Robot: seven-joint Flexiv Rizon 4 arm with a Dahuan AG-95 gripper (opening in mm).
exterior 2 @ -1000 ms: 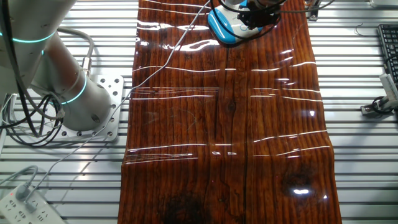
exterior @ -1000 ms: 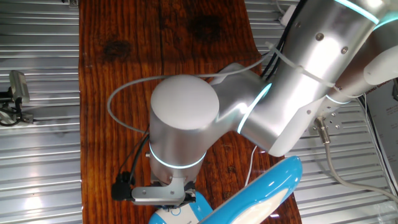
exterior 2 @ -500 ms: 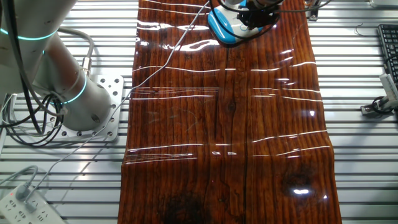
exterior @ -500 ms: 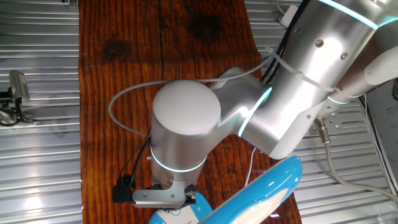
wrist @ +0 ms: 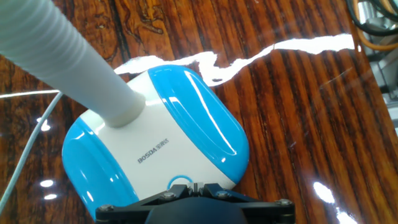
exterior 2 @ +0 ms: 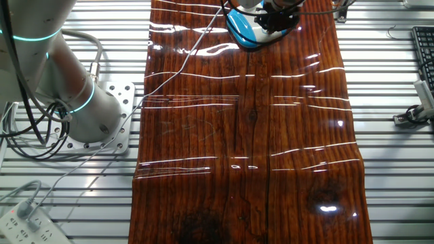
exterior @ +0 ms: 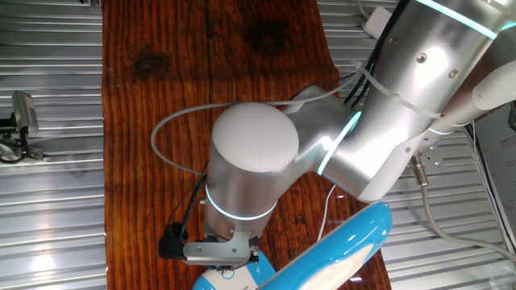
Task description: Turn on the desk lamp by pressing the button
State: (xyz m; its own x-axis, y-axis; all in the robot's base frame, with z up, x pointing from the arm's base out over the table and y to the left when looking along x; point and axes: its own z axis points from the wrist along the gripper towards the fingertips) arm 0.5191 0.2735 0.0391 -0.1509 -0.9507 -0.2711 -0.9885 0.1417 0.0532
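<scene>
The desk lamp's sky-blue and white base point(wrist: 158, 140) fills the hand view, and its white neck point(wrist: 68, 56) rises to the upper left. A blue ring marks the button point(wrist: 176, 180) at the base's near edge. My gripper point(wrist: 199, 187) is shut, its fingertips touching each other right at the ring's lower right; I cannot tell whether they touch it. In one fixed view the lamp's blue head point(exterior: 343, 246) lies beside my wrist, and the gripper point(exterior: 219, 251) hangs over the base point(exterior: 226, 279). The other fixed view shows the base point(exterior 2: 241, 30) at the far table end, under the gripper point(exterior 2: 274, 17).
The lamp stands on a glossy wooden board point(exterior 2: 251, 135) laid on a slatted metal bench. Its thin white cord point(wrist: 25, 155) trails off to the left. The arm's mount point(exterior 2: 102, 115) and a power strip point(exterior 2: 24, 220) lie left of the board, and a keyboard point(exterior 2: 424, 47) lies right of it.
In one fixed view my wrist and gripper have shifted right by a small amount, still over the lamp base. The lamp has not moved.
</scene>
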